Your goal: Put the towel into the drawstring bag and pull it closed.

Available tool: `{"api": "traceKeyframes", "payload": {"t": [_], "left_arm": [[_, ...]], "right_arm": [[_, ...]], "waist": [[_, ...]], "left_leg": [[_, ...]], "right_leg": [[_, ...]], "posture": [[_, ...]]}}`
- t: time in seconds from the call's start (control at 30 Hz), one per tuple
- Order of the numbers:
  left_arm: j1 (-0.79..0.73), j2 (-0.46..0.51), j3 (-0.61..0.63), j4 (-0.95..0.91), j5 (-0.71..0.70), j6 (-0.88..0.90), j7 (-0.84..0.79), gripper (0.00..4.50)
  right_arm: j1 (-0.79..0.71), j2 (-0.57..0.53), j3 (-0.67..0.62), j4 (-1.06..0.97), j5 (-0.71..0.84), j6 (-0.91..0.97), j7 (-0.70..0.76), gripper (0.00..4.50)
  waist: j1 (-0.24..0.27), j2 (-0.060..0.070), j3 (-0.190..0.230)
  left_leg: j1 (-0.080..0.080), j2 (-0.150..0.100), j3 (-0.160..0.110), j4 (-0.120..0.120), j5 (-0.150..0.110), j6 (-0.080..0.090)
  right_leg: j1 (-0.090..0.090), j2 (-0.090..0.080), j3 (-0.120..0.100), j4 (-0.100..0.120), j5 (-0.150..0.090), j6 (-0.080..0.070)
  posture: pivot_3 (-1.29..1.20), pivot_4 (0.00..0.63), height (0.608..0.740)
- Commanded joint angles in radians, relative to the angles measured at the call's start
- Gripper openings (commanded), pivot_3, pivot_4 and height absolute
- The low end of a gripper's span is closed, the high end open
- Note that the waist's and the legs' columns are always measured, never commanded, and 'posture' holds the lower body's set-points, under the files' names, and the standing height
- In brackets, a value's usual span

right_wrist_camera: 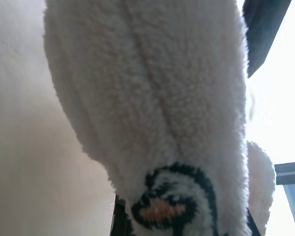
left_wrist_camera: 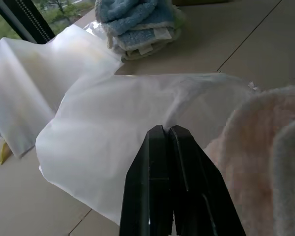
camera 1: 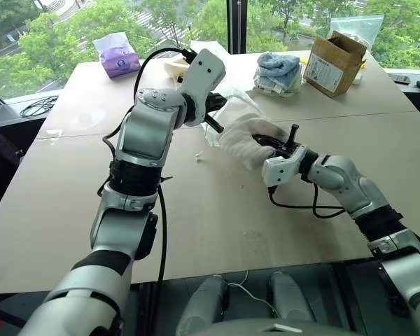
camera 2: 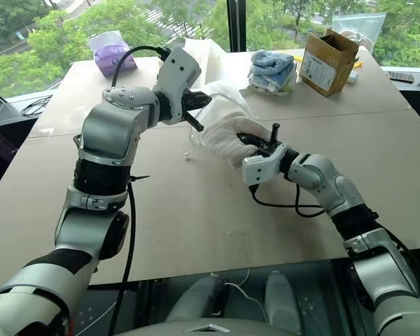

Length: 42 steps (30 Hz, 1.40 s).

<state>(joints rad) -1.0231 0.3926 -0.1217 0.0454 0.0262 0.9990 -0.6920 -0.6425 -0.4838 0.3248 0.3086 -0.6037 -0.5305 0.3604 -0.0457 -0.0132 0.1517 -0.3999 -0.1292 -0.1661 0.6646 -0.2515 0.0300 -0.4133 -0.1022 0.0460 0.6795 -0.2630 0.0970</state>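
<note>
Left claw (camera 1: 215,124) raised above the tabletop (camera 1: 210,224), pinching the drawstring bag (left_wrist_camera: 113,132), right claw (camera 2: 255,143) reaching level, clamped on the towel (camera 1: 245,140) at its mouth

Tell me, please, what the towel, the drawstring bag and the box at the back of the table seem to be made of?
The towel looks like fluffy off-white terry or fleece: its surface is a dense, nubby pile. The drawstring bag seems a thin, smooth white fabric, faintly see-through, with soft folds; woven or non-woven I cannot tell. The box looks like plain brown cardboard, matte, with open flaps.
</note>
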Motion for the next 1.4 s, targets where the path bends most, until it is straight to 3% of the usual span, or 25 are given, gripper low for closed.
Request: {"api": "traceKeyframes", "payload": {"t": [0.03,0.5,0.9,0.93,1.0,1.2,1.4], "left_arm": [[-0.028,0.022,-0.004,-0.056,-0.030,0.023,-0.003,0.00],[0.013,0.038,-0.046,-0.217,-0.211,0.218,-0.040,0.00],[-0.003,-0.010,0.003,-0.229,-0.312,0.309,0.034,0.00],[-0.003,-0.011,0.007,-0.224,-0.311,0.306,0.040,0.00],[-0.006,-0.015,0.017,-0.210,-0.307,0.299,0.055,0.00],[-0.025,-0.035,0.067,-0.154,-0.318,0.277,0.107,0.00],[-0.038,-0.037,0.097,-0.093,-0.324,0.258,0.160,0.00]], "right_arm": [[-0.036,0.051,0.004,-0.009,-0.012,0.065,-0.036,0.05],[-0.096,0.223,-0.009,0.083,-0.011,0.351,-0.113,0.05],[-0.307,0.299,0.066,0.396,-0.043,0.317,-0.256,0.05],[-0.307,0.301,0.067,0.398,-0.033,0.296,-0.259,0.89],[-0.293,0.301,0.067,0.387,-0.006,0.230,-0.256,1.55],[-0.190,0.244,0.061,0.273,0.075,0.055,-0.185,4.34],[-0.052,0.161,0.007,0.006,0.189,0.105,-0.046,4.43]], "waist": [[-0.001,0.000,0.000],[0.001,0.000,0.000],[-0.023,0.000,0.000],[-0.023,0.000,0.000],[-0.024,0.000,0.000],[-0.024,0.000,0.000],[-0.024,0.000,0.000]], "left_leg": [[0.000,0.000,0.000,0.000,0.000,0.000],[0.000,0.000,-0.001,0.000,0.000,0.000],[0.000,0.000,-0.001,-0.001,0.000,-0.001],[0.000,0.000,-0.001,-0.001,0.000,-0.001],[0.000,0.000,-0.002,-0.002,0.000,-0.001],[0.000,0.000,-0.002,-0.002,0.000,-0.001],[0.000,0.000,-0.002,-0.001,0.000,-0.001]], "right_leg": [[0.000,0.000,0.000,0.000,0.000,0.000],[0.000,0.000,0.000,0.000,0.000,0.000],[0.000,0.000,0.000,0.000,0.000,0.000],[0.000,0.000,0.000,0.000,0.000,0.000],[0.000,0.000,0.000,-0.001,0.000,0.000],[0.000,0.000,0.000,-0.001,0.000,0.000],[0.000,0.000,0.000,0.000,0.000,0.000]], "posture": [[0.00,0.150,0.740],[0.00,0.150,0.740],[0.00,0.150,0.740],[0.00,0.150,0.740],[0.00,0.150,0.740],[0.00,0.150,0.740],[0.00,0.150,0.740]]}}
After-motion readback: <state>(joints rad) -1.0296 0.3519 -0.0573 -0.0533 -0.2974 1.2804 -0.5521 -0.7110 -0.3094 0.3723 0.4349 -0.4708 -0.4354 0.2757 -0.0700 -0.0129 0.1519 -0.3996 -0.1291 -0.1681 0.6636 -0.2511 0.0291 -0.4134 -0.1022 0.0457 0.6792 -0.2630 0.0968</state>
